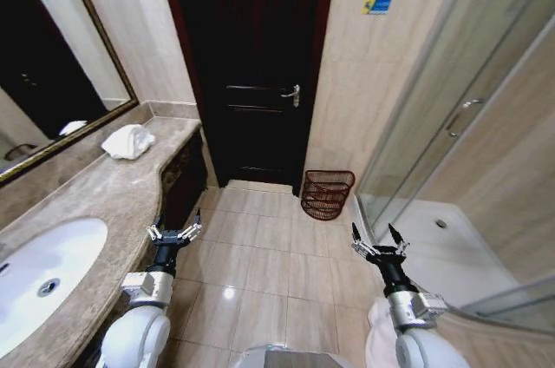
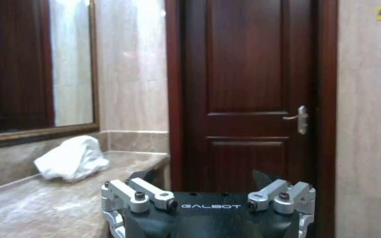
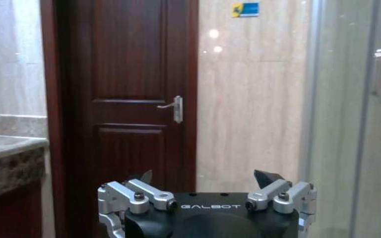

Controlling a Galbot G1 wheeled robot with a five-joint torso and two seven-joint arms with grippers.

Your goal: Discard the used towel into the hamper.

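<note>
The marble bench point(image 1: 104, 190) runs along the robot's left side under a framed mirror point(image 1: 52, 55), with a white sink point(image 1: 39, 272) set into its near end. Ahead stands the dark wooden door point(image 1: 251, 64), shut, and to the right the glass shower enclosure point(image 1: 460, 151) closes off that side, leaving a strip of tiled floor point(image 1: 251, 264) between bench and glass.

The hamper point(image 1: 327, 193) sits on the floor at the foot of the wall between the door and the shower, its flat back against the wall, so its open top faces into the room and can be reached from the floor strip. It looks empty through the mesh.

The used towel point(image 1: 128, 141) lies crumpled on the far end of the bench, near the back edge below the mirror and well apart from the sink. From the left wrist view the towel point(image 2: 71, 158) lies ahead and to one side of the arm.

The left gripper point(image 1: 173, 233) hangs just off the bench's front edge beside the sink, jaws apart and holding nothing; being on the bench side, it seems the natural arm for the pick. The right gripper point(image 1: 379, 244) is held high over the floor near the shower threshold, jaws also apart and empty.

The task looks unstarted: towel and hamper are well apart.
</note>
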